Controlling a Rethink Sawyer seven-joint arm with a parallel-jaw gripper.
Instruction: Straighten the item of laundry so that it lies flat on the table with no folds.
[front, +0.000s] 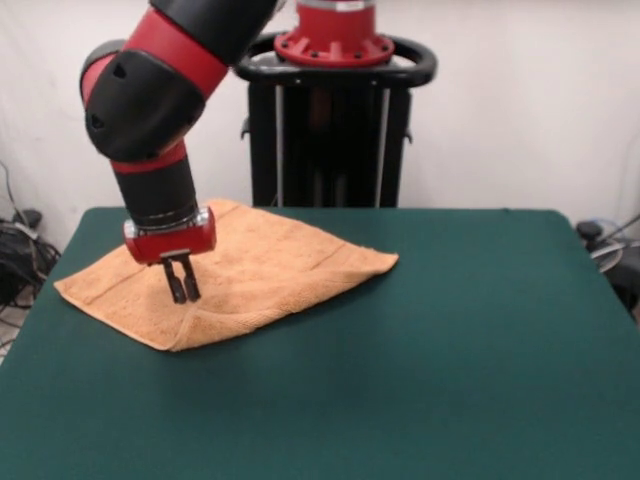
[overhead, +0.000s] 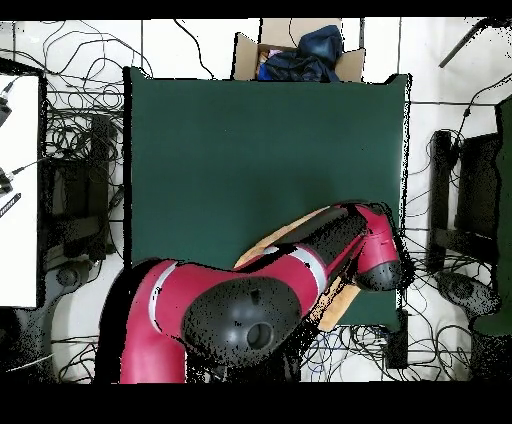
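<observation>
- The peach-orange terry towel (front: 270, 270) lay doubled over, its fold along the front, near one corner of the table.
- The dark green table (front: 450, 350) lay mostly bare.

The peach-orange terry-cloth towel (front: 250, 268) looks soft and nubby, matt, with a flatter woven band; under it the dark green table top (front: 450, 340) reads as smooth matt felt; above the towel, the red and black arm shell (front: 150, 90) is glossy hard plastic; the gripper (front: 182, 290) has dull black fingers.

Front and overhead views, shared table (front: 480, 330).
</observation>
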